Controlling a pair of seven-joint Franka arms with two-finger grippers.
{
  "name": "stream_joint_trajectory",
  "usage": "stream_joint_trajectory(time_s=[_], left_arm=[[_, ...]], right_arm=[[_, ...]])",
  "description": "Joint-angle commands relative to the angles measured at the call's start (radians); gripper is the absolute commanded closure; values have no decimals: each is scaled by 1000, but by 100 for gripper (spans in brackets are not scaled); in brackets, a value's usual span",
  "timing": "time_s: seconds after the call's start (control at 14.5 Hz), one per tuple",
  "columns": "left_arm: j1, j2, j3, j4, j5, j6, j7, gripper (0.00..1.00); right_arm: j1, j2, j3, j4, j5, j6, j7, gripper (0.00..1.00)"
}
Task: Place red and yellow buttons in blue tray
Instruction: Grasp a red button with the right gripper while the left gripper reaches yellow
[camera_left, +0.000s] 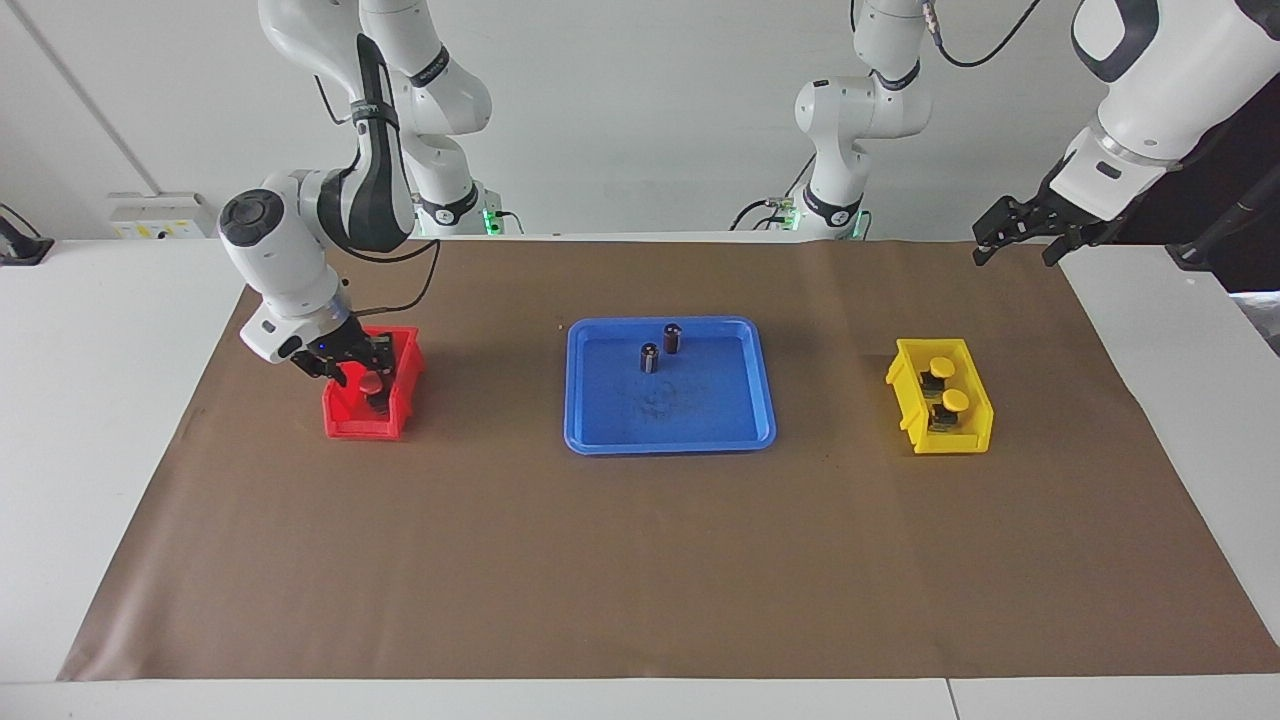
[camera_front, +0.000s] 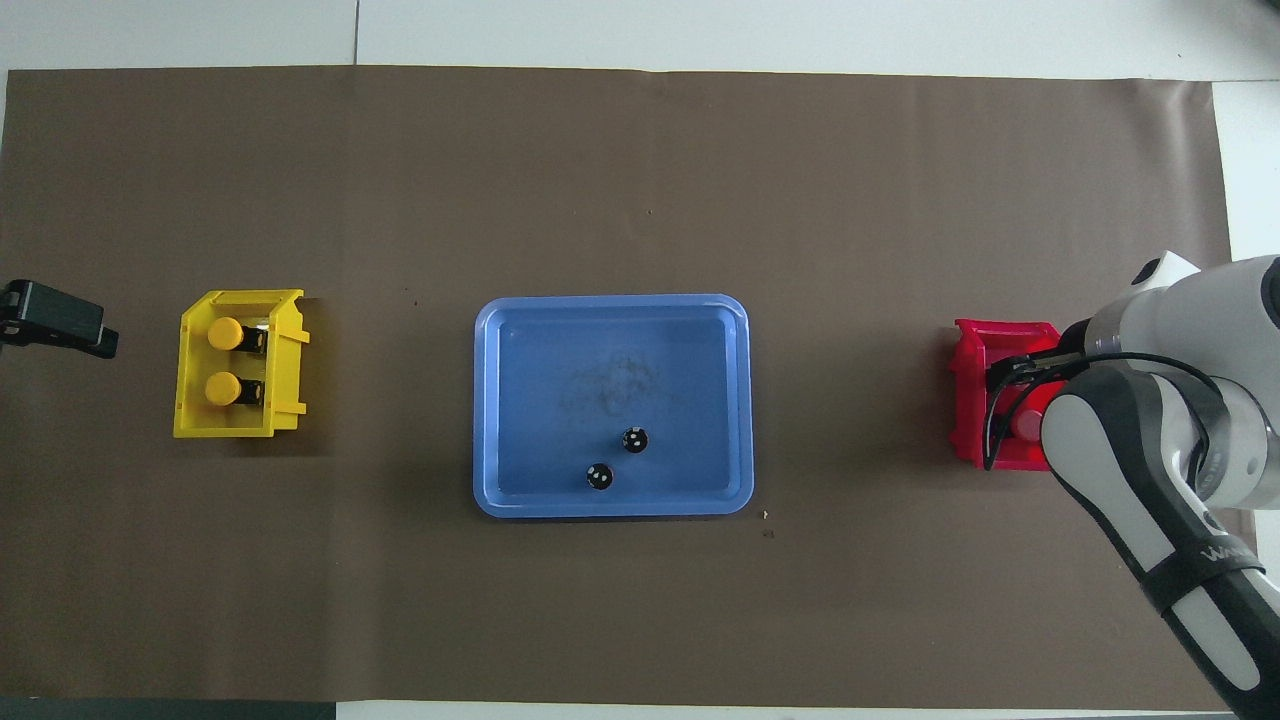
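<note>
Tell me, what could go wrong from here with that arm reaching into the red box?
1. The right gripper is down in the small red bin around a red button; lifting might drag the light bin along or let the button slip out.
2. Two dark cylinders stand in the blue tray; a button set down near them might topple them.
The left gripper waits open beside the table's edge.

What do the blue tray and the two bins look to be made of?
Blue tray: probably moulded plastic, smooth and slightly glossy, with rounded corners and a scuffed, dull patch mid-floor. Red bin and yellow bin: likely rigid plastic in solid, even colour, with thin straight walls.
</note>
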Motion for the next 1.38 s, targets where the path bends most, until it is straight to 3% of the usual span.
stream_joint_trajectory(time_s=[0.0, 0.62, 1.03, 1.17, 1.31], left_arm=[[8, -26, -2, -29, -10, 4, 17, 0], [-97, -46, -16, -89, 0, 82, 17, 0], [-83, -89, -5, -221, 35, 229, 160, 0], [-77, -88, -5, -238, 39, 238, 158, 0], [-69, -91, -5, -273, 39, 254, 157, 0]], right_arm=[[-11, -31, 6, -44, 22, 30, -35, 38], [-8, -34, 6, -55, 22, 44, -36, 46], [-2, -36, 6, -76, 21, 79, -36, 46], [-1, -36, 6, -75, 21, 75, -36, 51], [1, -36, 6, -73, 21, 70, -33, 64]])
